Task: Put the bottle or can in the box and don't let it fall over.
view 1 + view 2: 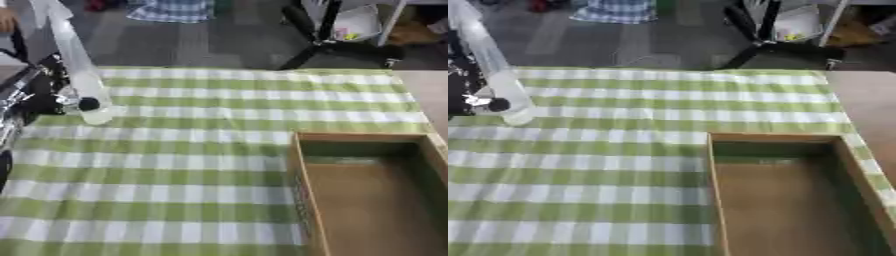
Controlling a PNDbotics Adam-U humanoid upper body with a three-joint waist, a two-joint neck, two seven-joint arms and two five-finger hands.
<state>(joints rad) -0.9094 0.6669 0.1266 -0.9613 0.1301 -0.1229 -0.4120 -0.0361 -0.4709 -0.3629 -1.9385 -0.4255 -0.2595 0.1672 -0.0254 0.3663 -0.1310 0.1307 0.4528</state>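
Left eye view: my left hand (39, 97) is open at the clear bottle (80, 70), upright at the bench's (201, 165) left edge; box (302, 185) empty, transfer remains.

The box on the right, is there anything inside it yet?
Nothing shows inside the box: only its bare brown floor and walls. Its near end runs past the picture's edge, so that part is unseen. The bottle is still outside, by the open left hand.

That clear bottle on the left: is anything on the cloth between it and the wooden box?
Nothing visible. The clear bottle stands at the left edge by the open left hand; only bare green checked cloth lies between it and the open box, whose near wall it must clear.
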